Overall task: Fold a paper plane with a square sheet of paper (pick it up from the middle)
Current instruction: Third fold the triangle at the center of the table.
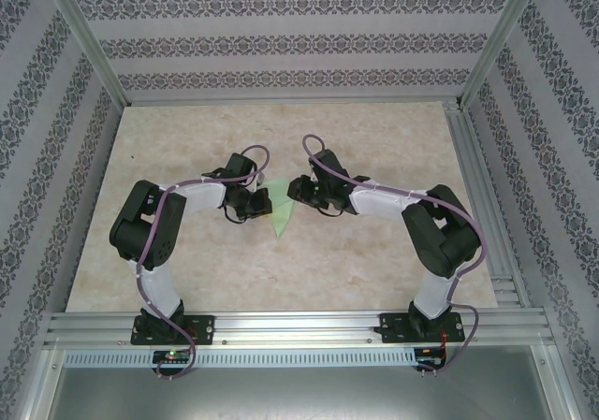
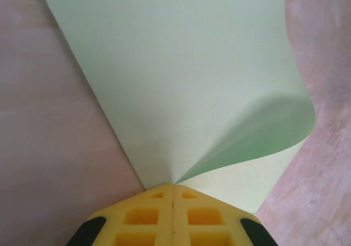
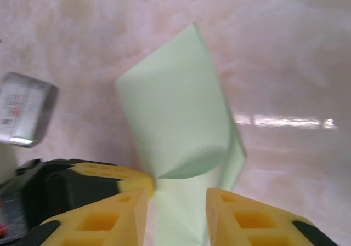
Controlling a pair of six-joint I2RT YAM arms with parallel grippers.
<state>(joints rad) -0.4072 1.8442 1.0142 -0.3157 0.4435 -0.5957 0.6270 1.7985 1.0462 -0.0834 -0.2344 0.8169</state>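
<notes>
The square sheet of paper is pale green and folded into a pointed wedge, lying at the table's middle between both arms. My left gripper is shut on one corner of the paper, where a loose flap curls up to the right. My left gripper reaches in from the left. My right gripper is open, its yellow fingers apart with the paper lying in the gap between them. Beside its left finger, the left gripper pinches the paper's corner. My right gripper comes in from the right.
The marbled beige table has free room all round the paper. Aluminium rails run along the near edge and right side. Patterned walls close in the back and sides. A grey part of the left arm sits to the left.
</notes>
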